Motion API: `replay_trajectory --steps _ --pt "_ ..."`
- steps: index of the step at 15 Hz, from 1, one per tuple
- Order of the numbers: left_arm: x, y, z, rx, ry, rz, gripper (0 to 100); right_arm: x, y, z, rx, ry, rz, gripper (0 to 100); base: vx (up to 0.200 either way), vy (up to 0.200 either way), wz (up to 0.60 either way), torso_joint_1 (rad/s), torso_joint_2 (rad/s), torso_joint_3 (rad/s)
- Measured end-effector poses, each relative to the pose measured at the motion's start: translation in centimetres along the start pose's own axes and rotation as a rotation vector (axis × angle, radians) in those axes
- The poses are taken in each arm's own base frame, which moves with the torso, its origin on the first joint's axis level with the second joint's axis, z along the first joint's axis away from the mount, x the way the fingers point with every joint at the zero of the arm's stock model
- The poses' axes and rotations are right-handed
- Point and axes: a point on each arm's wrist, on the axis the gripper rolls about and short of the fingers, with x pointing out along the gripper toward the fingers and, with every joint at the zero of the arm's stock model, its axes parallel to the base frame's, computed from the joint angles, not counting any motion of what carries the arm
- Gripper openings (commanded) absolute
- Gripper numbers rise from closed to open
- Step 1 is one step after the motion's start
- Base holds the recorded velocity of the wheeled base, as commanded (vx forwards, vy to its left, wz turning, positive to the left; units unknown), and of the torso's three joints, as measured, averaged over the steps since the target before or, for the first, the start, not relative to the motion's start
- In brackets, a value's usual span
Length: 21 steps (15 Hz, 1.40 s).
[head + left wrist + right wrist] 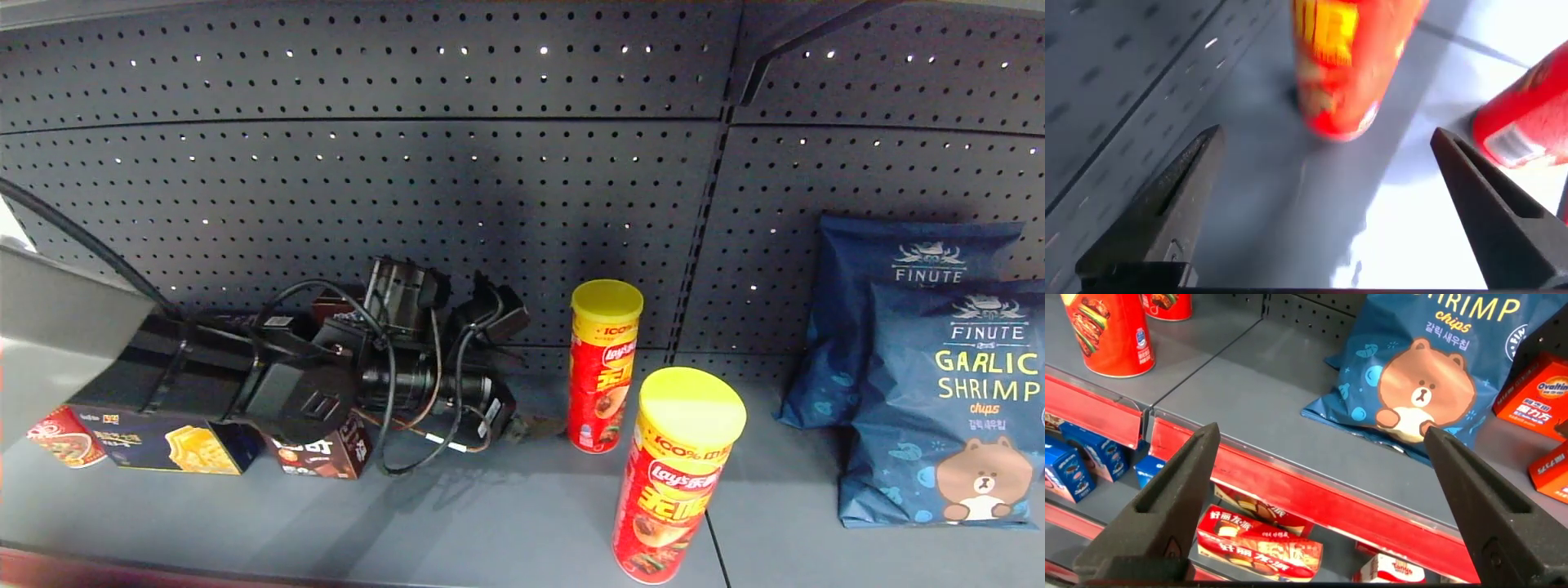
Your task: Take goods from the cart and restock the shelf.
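Left gripper (1324, 135) lies low on the shelf (490, 506), jaws wide apart and holding nothing, just beside the rear chip can (605, 367). That yellow-lidded can stands upright near the pegboard back panel (408, 180). The front chip can (682, 478) stands upright too, closer to the shelf's edge. Under the left arm sit a dark blue box (163, 447) and a brown box (322, 456). Over on the right, the right gripper (1323, 431) hangs open and empty over the shelf's front edge, facing the blue shrimp chips bags (947, 408).
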Motion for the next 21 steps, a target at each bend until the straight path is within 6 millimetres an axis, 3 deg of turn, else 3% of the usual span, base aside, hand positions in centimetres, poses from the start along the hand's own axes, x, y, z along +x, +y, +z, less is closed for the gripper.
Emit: replay_trajectory --steps 3,9,15,21 --pt "-1.8 -1.5 0.3 -0.014 0.041 0.225 100 0.0 0.0 0.0 0.000 0.000 0.000 100 0.000 0.000 0.00 0.000 0.00 0.000" --pt "-1.5 -4.7 1.5 -0.079 0.036 0.598 100 0.0 0.0 0.0 -0.003 0.000 0.001 100 0.000 0.000 0.00 0.000 0.00 0.000" --pt "-0.4 -4.6 0.6 -0.058 0.144 0.728 100 0.0 0.0 0.0 -0.004 0.000 0.001 100 0.000 0.000 0.00 0.000 0.00 0.000" --pt "2.6 -3.2 1.4 -0.060 0.127 0.749 100 0.0 0.0 0.0 -0.005 0.000 0.000 100 0.000 0.000 0.00 0.000 0.00 0.000"
